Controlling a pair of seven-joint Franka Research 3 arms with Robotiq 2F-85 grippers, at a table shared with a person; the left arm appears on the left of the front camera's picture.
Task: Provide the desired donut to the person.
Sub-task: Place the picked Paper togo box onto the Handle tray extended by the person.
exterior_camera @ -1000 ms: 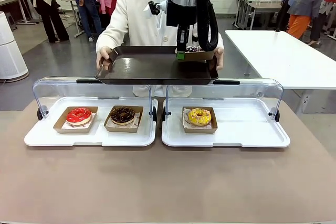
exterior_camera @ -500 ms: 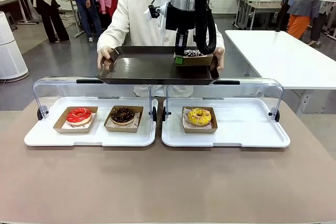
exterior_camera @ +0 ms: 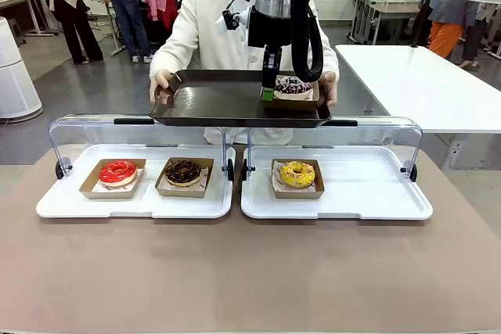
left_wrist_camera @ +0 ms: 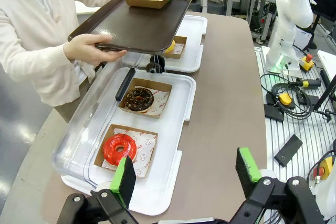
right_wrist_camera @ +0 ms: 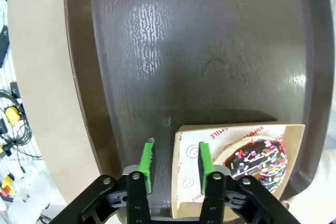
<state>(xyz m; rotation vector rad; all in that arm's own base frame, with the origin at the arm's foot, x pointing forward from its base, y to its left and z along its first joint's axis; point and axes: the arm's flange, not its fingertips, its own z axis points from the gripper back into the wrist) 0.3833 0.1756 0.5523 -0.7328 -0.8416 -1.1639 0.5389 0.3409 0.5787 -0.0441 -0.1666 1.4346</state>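
Right gripper [right_wrist_camera: 176, 143] is standing open astride one wall of the brown cardboard box [right_wrist_camera: 231, 131], its sprinkled chocolate donut [right_wrist_camera: 257, 162] lying just beside the inner finger, on the dark brown serving tray [right_wrist_camera: 210, 51] the person [exterior_camera: 205, 33] is holding out

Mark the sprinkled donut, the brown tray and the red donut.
sprinkled donut [right_wrist_camera: 265, 174], right wrist view, on its chocolate icing.
brown tray [exterior_camera: 211, 99], front view, on its bare floor.
red donut [exterior_camera: 106, 173], front view, on the left of its glazed ring.
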